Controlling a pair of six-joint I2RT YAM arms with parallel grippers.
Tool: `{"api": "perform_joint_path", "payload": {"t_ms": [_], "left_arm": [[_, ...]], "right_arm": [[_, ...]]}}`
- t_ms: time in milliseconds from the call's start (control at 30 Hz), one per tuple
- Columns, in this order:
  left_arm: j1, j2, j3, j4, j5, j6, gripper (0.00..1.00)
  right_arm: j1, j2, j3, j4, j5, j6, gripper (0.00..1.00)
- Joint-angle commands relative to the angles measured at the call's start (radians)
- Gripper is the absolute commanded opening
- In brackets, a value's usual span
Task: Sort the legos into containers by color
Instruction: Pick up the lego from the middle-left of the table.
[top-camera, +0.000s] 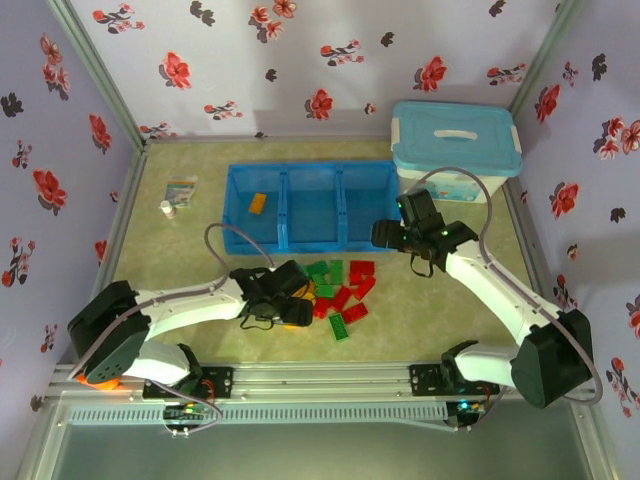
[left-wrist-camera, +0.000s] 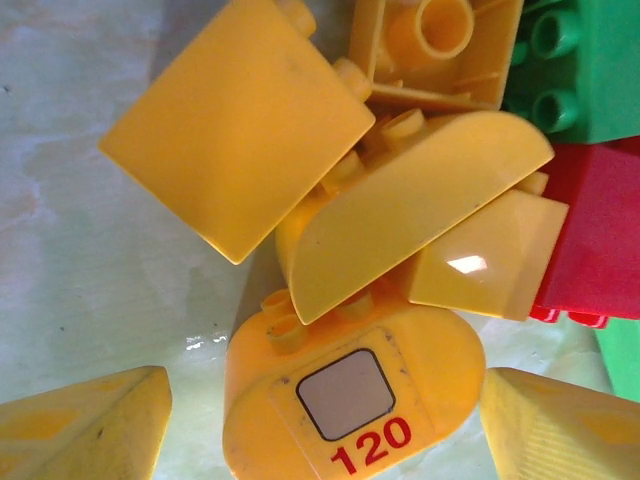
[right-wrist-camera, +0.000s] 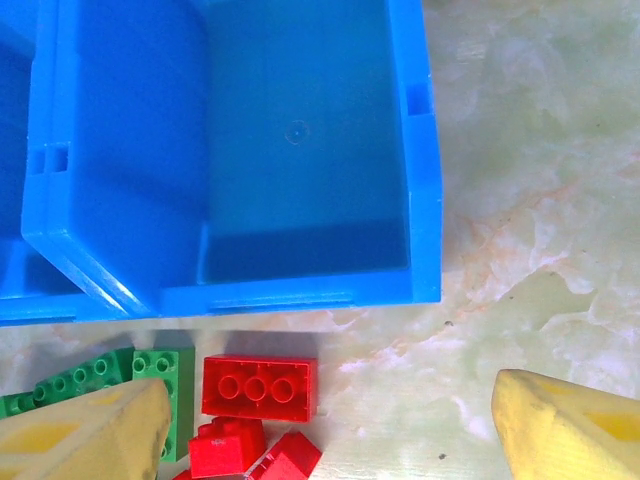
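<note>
Top external view, left to right: small white bottle (top-camera: 168, 209) and printed packet (top-camera: 181, 190), on the table (top-camera: 185, 258), well beyond and to the left of the left claw (top-camera: 303, 303). Left claw: low over the left edge of the legos (top-camera: 340, 290), a loose heap of red, green and yellow-orange bricks on the table between the two claws. Left wrist view: left claw (left-wrist-camera: 322, 428) with jaws wide apart, gripping nothing; a yellow brick marked 120 (left-wrist-camera: 350, 400) lies between its fingertips (left-wrist-camera: 85, 425), nearly touching one and clear of the other; more yellow bricks (left-wrist-camera: 240, 130), a green brick (left-wrist-camera: 590, 70) and a red brick (left-wrist-camera: 600, 250) lie ahead of it. Containers (top-camera: 287, 210): three joined blue compartments beyond the heap, with one yellow-orange brick (top-camera: 258, 202) in the left compartment. Right claw (top-camera: 388, 238): at the near right corner of the containers, just beyond the heap. Right wrist view: right claw (right-wrist-camera: 325, 432) spread wide, holding nothing; red bricks (right-wrist-camera: 260, 385) and green bricks (right-wrist-camera: 160, 375) on the table near one fingertip (right-wrist-camera: 85, 435); right compartment wall (right-wrist-camera: 425, 150) ahead. White box with light-blue lid (top-camera: 457, 145): beyond and right of the right claw, beside the containers.
</note>
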Motion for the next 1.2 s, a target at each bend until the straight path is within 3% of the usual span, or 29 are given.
{"api": "perform_joint_path", "payload": {"t_ms": [0,333,700,1033,1167], "left_arm": [[-0.019,0.031,0.035,-0.025,-0.017,0.003,0.80],[-0.037,0.096,0.049,-0.020,-0.016,-0.010,0.75],[-0.040,0.096,0.053,-0.044,-0.029,-0.011,0.51],[-0.041,-0.071,0.099,-0.170,-0.103,-0.011,0.46],[0.028,-0.151,0.148,-0.217,-0.114,0.025,0.46]], "right_arm": [[0.009,-0.025,-0.024,0.012,0.000,0.019,0.84],[0.009,-0.026,-0.059,0.040,-0.009,0.036,0.84],[0.009,-0.032,-0.073,0.055,-0.009,0.050,0.83],[0.010,-0.016,-0.043,0.055,-0.023,0.046,0.83],[0.014,-0.011,-0.034,0.057,-0.036,0.039,0.82]]}}
